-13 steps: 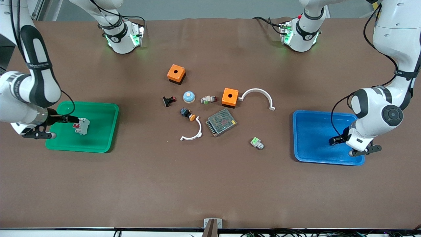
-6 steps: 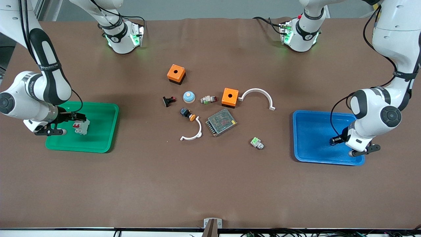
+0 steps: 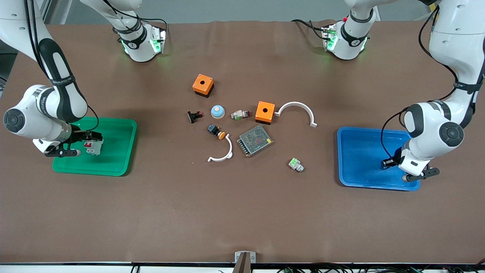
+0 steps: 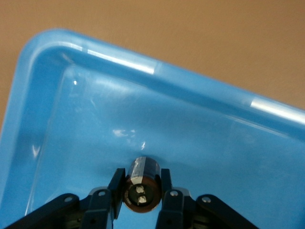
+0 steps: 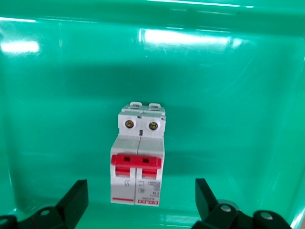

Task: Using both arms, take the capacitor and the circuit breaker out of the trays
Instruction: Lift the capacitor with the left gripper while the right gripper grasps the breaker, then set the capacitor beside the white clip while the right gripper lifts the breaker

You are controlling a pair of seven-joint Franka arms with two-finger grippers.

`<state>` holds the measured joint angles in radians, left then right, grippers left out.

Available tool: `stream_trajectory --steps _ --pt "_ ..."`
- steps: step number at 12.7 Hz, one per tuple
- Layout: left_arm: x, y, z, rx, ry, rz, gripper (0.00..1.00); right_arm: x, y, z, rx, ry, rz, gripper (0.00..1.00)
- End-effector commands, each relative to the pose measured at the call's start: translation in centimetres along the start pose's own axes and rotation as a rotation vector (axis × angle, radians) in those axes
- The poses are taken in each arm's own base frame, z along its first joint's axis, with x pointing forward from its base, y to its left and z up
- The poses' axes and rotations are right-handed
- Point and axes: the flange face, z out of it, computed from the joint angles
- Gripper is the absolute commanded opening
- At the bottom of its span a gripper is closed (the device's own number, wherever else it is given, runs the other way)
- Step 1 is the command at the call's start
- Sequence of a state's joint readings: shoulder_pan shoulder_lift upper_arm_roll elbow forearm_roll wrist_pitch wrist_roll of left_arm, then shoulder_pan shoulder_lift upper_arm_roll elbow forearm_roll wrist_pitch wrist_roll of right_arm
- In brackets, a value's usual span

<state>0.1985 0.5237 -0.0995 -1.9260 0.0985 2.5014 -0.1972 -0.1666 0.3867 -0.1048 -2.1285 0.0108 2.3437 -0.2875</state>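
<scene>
The capacitor (image 4: 141,190), a stubby dark cylinder with two metal leads on its end, sits between the fingers of my left gripper (image 4: 141,180), which is shut on it. That gripper (image 3: 387,163) hangs low inside the blue tray (image 3: 360,151), by the tray's edge toward the left arm's end. The breaker (image 3: 94,146), a pale grey block with red levers, lies flat on the floor of the green tray (image 3: 117,151). My right gripper (image 3: 85,144) is open low in that tray. In the right wrist view the breaker (image 5: 138,157) lies between the spread fingers (image 5: 76,200), touching neither.
In the middle of the table lie two orange boxes (image 3: 203,85), a mesh-covered box (image 3: 255,140), two white curved pieces (image 3: 297,110), a blue-topped button (image 3: 217,111), a black push button with an orange cap (image 3: 216,131) and small switch parts (image 3: 296,164).
The left gripper's fingers have closed on the capacitor over the blue tray. The right arm has lowered the open gripper; the breaker stays in the green tray.
</scene>
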Motion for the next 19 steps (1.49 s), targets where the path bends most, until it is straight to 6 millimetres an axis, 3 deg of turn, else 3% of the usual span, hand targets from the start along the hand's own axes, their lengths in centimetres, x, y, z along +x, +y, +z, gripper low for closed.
stream_trajectory --steps 1,3,6,8,10,12,16,19 --pt "-1.2 4.1 -5.0 0.008 -0.031 0.048 0.00 -0.4 0.5 0.0 -0.011 0.010 -0.011 0.77" --pt "-2.8 8.6 -7.0 -0.007 -0.061 0.058 0.00 -0.2 0.8 -0.1 -0.007 0.014 -0.002 0.56" --pt "-5.3 14.8 -7.3 -0.036 -0.091 0.043 0.00 -0.3 1.2 -0.1 -0.007 0.016 0.004 0.29" --pt "-7.6 19.3 -7.3 -0.051 -0.110 0.008 0.00 -0.3 1.5 -0.2 -0.005 0.019 0.011 0.19" --pt "-10.6 24.0 -6.0 -0.043 -0.137 -0.020 0.00 -0.2 1.5 -0.4 -0.006 0.022 0.010 0.13" --pt "-13.2 27.6 -4.6 -0.044 -0.147 -0.073 0.00 -0.2 1.5 -0.6 -0.006 0.025 0.011 0.10" --pt "-18.4 32.0 -1.7 -0.058 -0.154 -0.127 0.00 1.0 0.7 -4.4 0.003 0.048 0.018 0.09" --pt "-19.8 32.0 0.7 -0.016 -0.161 -0.101 0.00 3.0 -1.1 -9.3 0.048 0.041 0.047 0.09"
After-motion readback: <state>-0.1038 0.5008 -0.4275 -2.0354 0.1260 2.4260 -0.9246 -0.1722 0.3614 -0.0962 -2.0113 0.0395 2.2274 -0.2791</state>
